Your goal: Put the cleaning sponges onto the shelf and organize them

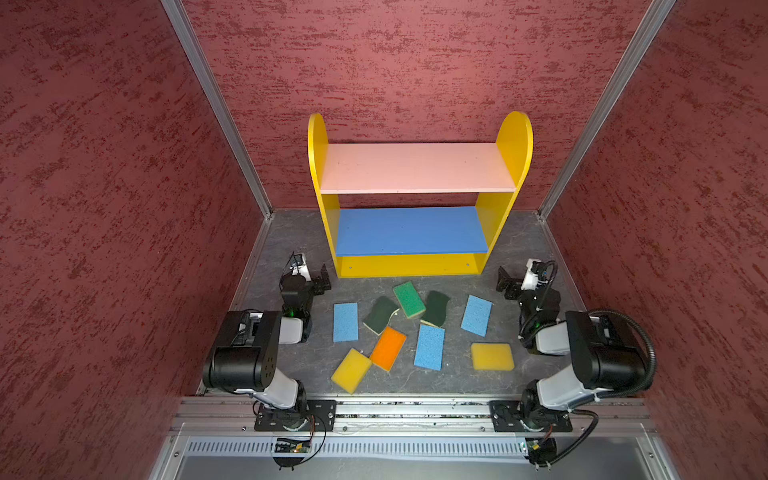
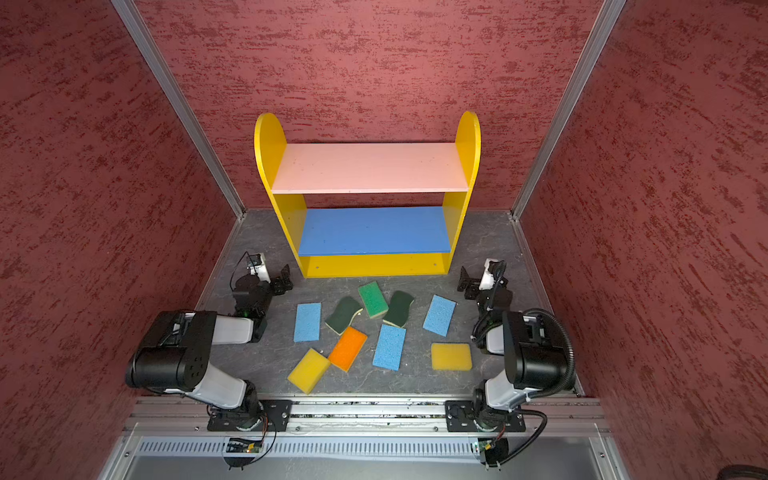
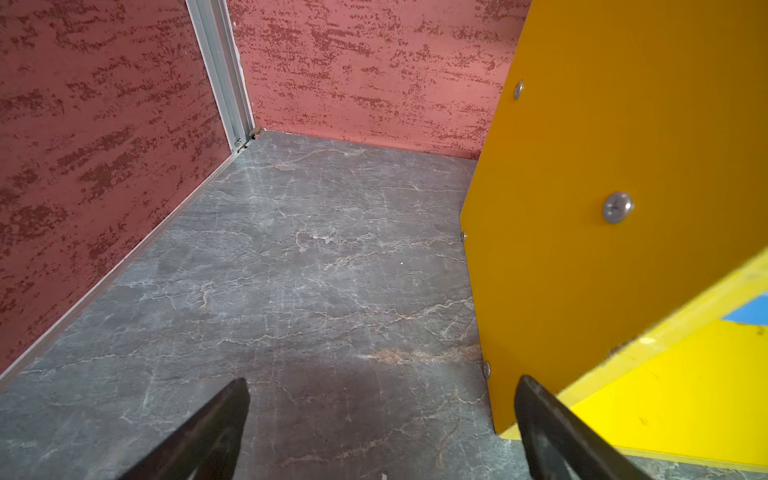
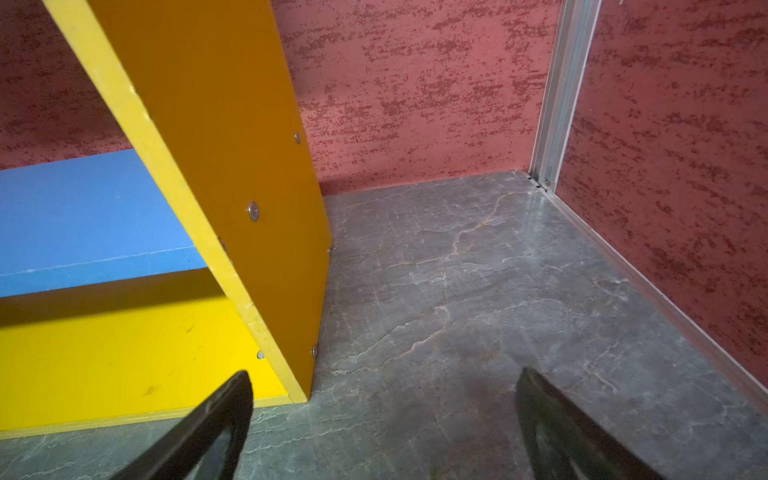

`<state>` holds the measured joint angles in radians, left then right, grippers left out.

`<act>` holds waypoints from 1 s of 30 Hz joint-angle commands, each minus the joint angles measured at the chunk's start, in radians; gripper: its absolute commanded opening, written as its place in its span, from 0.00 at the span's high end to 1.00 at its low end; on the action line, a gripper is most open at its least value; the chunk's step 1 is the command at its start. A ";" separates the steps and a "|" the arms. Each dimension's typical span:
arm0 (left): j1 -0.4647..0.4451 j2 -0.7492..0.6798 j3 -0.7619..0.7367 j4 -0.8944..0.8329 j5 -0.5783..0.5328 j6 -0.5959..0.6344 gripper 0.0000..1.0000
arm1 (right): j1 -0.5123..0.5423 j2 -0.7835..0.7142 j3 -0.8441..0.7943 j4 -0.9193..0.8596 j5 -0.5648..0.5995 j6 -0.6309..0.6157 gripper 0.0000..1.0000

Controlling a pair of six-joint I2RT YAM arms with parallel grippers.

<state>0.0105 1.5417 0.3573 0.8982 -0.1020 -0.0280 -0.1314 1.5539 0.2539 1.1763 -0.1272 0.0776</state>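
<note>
The shelf (image 1: 415, 168) (image 2: 370, 166) stands at the back with its pink, blue and yellow boards bare. Several cleaning sponges lie scattered on the floor in front of it. There are three light blue ones (image 1: 345, 322) (image 1: 429, 347) (image 1: 476, 315), two yellow (image 1: 351, 370) (image 1: 492, 356), an orange (image 1: 387, 348), a green-topped one (image 1: 409, 299) and two dark green wavy ones (image 1: 380, 314) (image 1: 436, 308). My left gripper (image 1: 322, 282) (image 3: 382, 382) hangs open by the shelf's left foot. By the right foot my right gripper (image 1: 505, 282) (image 4: 384, 376) is open too. Neither holds anything.
Red textured walls (image 1: 104, 208) close in the grey marbled floor (image 1: 291, 232) on three sides. An aluminium rail (image 1: 415, 409) with both arm bases runs along the front edge. The shelf's yellow side panels (image 3: 602, 166) (image 4: 216, 145) stand close to each gripper.
</note>
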 commanded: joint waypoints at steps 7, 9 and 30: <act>0.007 -0.005 0.008 0.024 0.012 0.003 0.01 | 0.005 -0.002 0.016 0.009 -0.009 -0.023 0.01; 0.006 -0.005 0.008 0.024 0.013 0.003 0.01 | 0.005 -0.003 0.017 0.008 -0.009 -0.023 0.01; 0.008 -0.005 0.008 0.024 0.012 0.003 0.01 | 0.009 -0.003 0.023 -0.002 -0.002 -0.026 0.01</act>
<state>0.0105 1.5417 0.3573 0.8982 -0.1020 -0.0280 -0.1295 1.5539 0.2546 1.1683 -0.1268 0.0772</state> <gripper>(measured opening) 0.994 0.989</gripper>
